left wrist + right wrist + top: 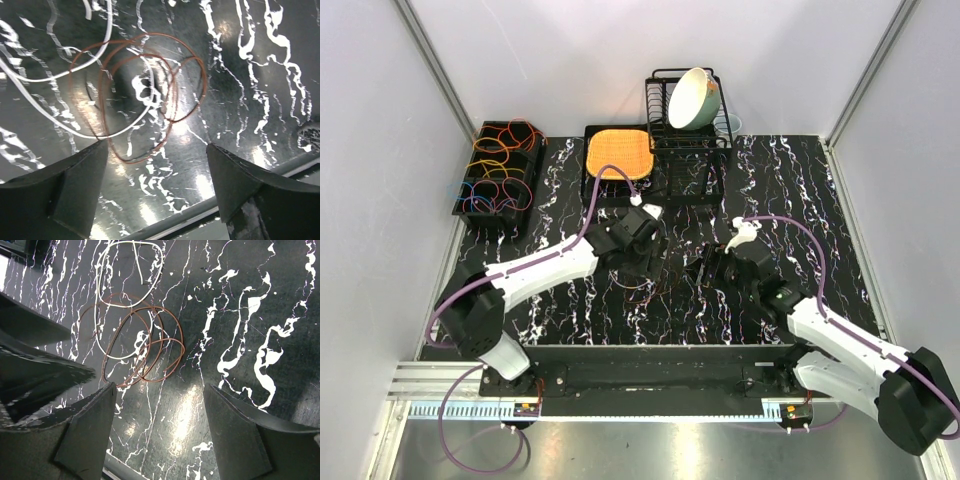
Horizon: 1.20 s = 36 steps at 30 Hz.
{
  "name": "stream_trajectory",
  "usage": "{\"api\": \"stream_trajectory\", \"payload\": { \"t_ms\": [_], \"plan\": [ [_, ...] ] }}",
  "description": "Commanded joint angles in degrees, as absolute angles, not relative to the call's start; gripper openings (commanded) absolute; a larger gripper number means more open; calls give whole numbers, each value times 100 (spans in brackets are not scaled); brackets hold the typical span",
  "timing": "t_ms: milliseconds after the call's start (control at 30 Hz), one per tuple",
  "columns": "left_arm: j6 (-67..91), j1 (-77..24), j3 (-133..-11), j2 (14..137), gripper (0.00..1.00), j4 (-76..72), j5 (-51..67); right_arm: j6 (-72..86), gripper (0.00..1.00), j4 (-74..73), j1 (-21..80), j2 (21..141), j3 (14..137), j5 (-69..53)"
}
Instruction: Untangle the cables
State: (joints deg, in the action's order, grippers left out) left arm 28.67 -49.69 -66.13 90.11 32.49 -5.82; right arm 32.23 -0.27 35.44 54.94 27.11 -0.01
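Cables (pixel 174 95) on black marbled table (pixel 800 200), grey walls (pixel 570 60)

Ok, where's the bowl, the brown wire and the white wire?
bowl (pixel 692 98), top view, its cream side.
brown wire (pixel 150 342), right wrist view, middle of loops.
white wire (pixel 50 78), left wrist view, upper curve.

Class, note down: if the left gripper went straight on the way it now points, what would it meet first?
Probably the brown cable, looped on the table ahead of the left gripper; depth is unclear.

Overhead light glares off the glossy table (pixel 190 405); left wrist view blurs.
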Motion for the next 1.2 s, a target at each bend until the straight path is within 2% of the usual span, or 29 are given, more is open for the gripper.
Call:
{"api": "stream_trajectory", "payload": {
  "t_ms": [0, 133, 167, 200, 333, 400, 467, 667, 800, 933, 1000, 1067, 1167],
  "plan": [
    [2550, -5132, -6987, 8693, 84, 3778, -1256, 3173, 76, 387, 3524, 5467, 2637, 88],
    [2400, -5221, -7487, 8281, 88, 4174, -1512, 3164, 76, 439, 3525, 5353, 2523, 88],
    [2391, -5212, -7584, 8201, 96, 4236, -1460, 3173, 76, 466, 3524, 5335, 2505, 97],
    [2312, -5186, -7855, 8139, 99, 4436, -1320, 3182, 76, 475, 3533, 5335, 2496, 114],
    [1969, -5194, -8752, 8322, 99, 5350, -458, 3182, 76, 518, 3507, 5440, 2513, 97],
    [1907, -5194, -8929, 8472, 99, 5703, -885, 3190, 76, 527, 3507, 5484, 2531, 70],
    [1925, -5177, -8650, 8586, 99, 5722, -1677, 3182, 76, 536, 3498, 5554, 2549, 27],
    [2564, -5071, -8042, 9183, 99, 5055, -1802, 3173, 76, 562, 3463, 5616, 2566, 18],
    [3224, -5168, -7753, 9377, 91, 4370, -1346, 3182, 76, 580, 3428, 5625, 2558, 18],
    [3682, -5396, -7717, 9772, 80, 4131, -1467, 3173, 76, 615, 3384, 5713, 2575, -202],
    [3875, -5484, -7708, 10019, 78, 4096, -1564, 3173, 76, 624, 3349, 5748, 2584, -246],
    [4024, -5519, -7656, 10194, 71, 4026, -1582, 3164, 76, 633, 3323, 5766, 2584, -290],
    [4174, -5555, -7594, 10379, 67, 3912, -1538, 3173, 76, 650, 3278, 5809, 2584, -351]
  ]
}}
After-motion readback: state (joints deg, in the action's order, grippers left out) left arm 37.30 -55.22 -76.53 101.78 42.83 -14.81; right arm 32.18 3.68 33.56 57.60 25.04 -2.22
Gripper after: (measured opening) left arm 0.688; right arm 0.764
